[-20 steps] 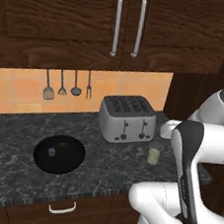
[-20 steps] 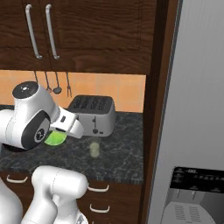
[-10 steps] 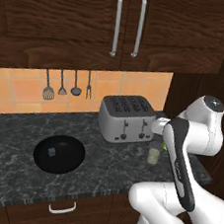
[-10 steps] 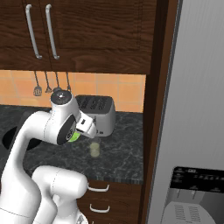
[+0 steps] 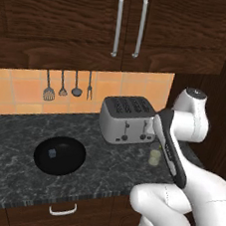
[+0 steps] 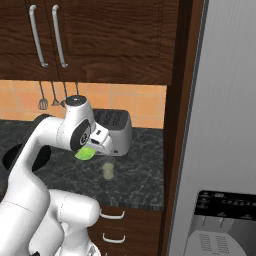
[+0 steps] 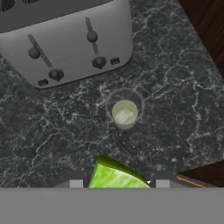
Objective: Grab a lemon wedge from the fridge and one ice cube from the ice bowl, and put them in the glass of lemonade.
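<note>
Claw: in the hand view we see our two dark finger tips [image 7: 119,183] closed on the bright green lemon wedge [image 7: 114,176], one on each side of it.
Wedge from the side: the right base view shows the wedge [image 6: 86,153] hanging under the white hand, up in the air over the counter, higher than the glass and a bit to its left.
Glass: the small clear glass of pale yellow lemonade [image 7: 124,111] stands on the dark speckled stone counter [image 7: 175,87], just in front of the silver four-slot toaster [image 7: 65,37]. The hand view looks down into it.
Left base view: here our white arm is just right of the glass [image 5: 154,155].
Bowl: the left base view shows the wide shiny black bowl [image 5: 59,154] with a tiny pale ice cube [image 5: 52,152] inside, well apart from the glass.
Fridge: the tall light-grey fridge [image 6: 225,125] stands at the right of the right base view.
</note>
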Robot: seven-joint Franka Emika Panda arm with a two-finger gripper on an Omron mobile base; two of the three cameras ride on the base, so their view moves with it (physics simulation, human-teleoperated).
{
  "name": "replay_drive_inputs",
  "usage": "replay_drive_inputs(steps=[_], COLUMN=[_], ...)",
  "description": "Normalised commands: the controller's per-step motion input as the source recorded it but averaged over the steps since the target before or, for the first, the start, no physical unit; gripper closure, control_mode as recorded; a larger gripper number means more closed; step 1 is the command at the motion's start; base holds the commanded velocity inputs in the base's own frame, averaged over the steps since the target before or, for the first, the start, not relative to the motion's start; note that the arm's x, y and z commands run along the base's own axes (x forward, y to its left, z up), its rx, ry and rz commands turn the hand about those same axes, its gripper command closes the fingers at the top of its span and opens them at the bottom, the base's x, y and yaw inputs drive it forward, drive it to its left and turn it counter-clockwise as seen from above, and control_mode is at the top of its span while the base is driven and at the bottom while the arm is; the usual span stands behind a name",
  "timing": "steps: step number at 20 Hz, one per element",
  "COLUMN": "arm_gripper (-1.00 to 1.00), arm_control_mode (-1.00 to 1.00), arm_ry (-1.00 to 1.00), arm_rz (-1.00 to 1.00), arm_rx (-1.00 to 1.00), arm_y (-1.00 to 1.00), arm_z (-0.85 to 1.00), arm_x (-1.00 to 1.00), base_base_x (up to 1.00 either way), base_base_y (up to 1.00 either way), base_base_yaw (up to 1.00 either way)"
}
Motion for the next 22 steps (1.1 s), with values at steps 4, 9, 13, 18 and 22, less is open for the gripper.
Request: replay_drive_inputs(steps=[4, 9, 13, 18, 22], arm_gripper=[1.00, 1.00, 1.00, 1.00, 1.00], arm_control_mode=[-1.00, -1.00, -1.00, -1.00, -1.00], arm_ry=[0.09, 0.00, 0.00, 0.00, 0.01], arm_rz=[0.00, 0.00, 0.00, 0.00, 0.00], arm_rx=[0.00, 0.00, 0.00, 0.00, 0.00], arm_y=[-0.05, -0.17, -0.01, 0.00, 0.00], arm_z=[-0.30, -0.28, -0.04, 0.00, -0.02], arm_x=[0.00, 0.25, 0.27, 0.43, 0.45], base_base_x=[0.00, 0.00, 0.00, 0.00, 0.00], base_base_y=[0.00, 0.00, 0.00, 0.00, 0.00], base_base_yaw=[0.00, 0.00, 0.00, 0.00, 0.00])
